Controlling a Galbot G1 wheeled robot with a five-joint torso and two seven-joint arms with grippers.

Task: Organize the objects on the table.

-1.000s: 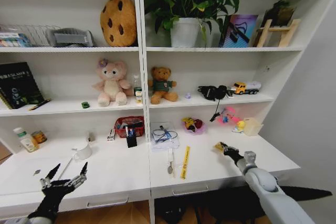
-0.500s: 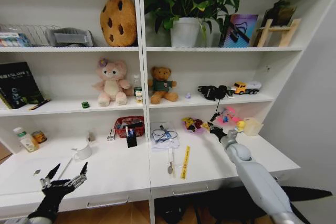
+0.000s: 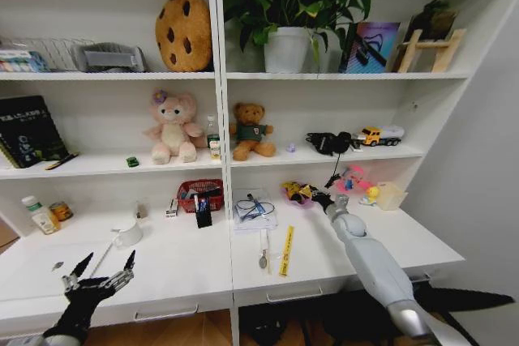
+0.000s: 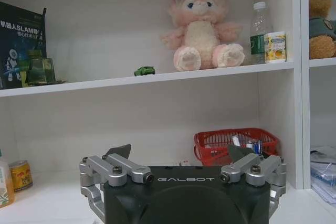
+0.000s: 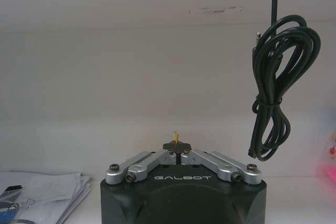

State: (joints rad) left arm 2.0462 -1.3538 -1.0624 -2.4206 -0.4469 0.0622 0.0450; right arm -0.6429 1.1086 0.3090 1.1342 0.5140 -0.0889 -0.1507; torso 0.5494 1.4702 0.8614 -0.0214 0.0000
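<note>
Right gripper (image 3: 315,196) pinched tight on a small yellow piece (image 5: 176,136) near table (image 3: 178,269) back edge; left gripper (image 3: 99,275) spread wide at front-left corner; yellow ruler (image 3: 285,250) mid-table

The head view looks forward and down from above at the shelving and the tabletop (image 3: 186,261), taking in both arms from well back. The left wrist view sits low, just behind the left claw (image 4: 181,156), facing level toward the shelf beyond it, where the pink plush toy (image 4: 202,22) and the red basket (image 4: 236,142) stand; the head view shares both. The right wrist view sits just behind the right claw (image 5: 177,148), very near the back wall ahead of it, with a black cable (image 5: 275,85) hanging beside.
</note>
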